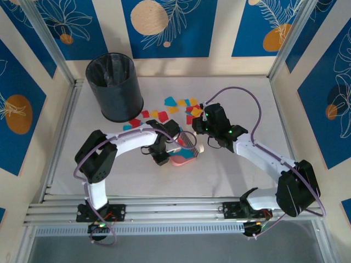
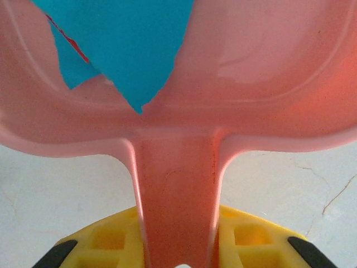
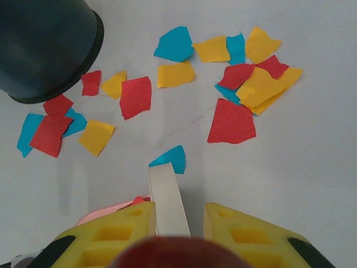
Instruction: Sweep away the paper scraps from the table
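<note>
Red, yellow and cyan paper scraps lie scattered on the white table between the bin and the arms, and spread across the right wrist view. My left gripper is shut on the handle of a pink dustpan, which has a cyan scrap lying in it. My right gripper is shut on the white handle of a small brush, whose bristles sit over the dustpan's far edge. One cyan scrap lies just beyond the handle's tip.
A black bin stands at the back left, with several scraps near its base. Aluminium rails edge the table. Blue floral wall panels close in the back and sides.
</note>
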You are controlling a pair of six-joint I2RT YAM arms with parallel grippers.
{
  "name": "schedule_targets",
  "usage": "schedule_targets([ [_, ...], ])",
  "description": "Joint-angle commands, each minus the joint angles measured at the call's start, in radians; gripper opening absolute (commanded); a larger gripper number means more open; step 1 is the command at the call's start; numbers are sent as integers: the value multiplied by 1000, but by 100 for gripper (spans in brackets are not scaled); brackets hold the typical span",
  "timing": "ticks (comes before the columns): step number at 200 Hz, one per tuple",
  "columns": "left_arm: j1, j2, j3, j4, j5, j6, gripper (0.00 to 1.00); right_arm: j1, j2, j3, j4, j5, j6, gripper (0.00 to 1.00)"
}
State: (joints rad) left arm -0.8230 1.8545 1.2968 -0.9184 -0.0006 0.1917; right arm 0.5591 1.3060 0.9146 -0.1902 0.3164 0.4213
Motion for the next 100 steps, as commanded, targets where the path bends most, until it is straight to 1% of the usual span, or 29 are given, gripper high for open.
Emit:
schedule_targets([
  [1,-1,-20,-5,-1,3,-5,0,1,-37,25,45,-11,-12,0],
  [61,24,-93,-31,43,6,-15,0,-13,-138,-6,21,233,15,0],
  [74,37,-109,-40,58,-13,-27,0,-27,-157,-15,3,273,30,0],
  [100,76,-147,-38,85,17,-53,0,-58,-176,-29,-26,303,49,0],
])
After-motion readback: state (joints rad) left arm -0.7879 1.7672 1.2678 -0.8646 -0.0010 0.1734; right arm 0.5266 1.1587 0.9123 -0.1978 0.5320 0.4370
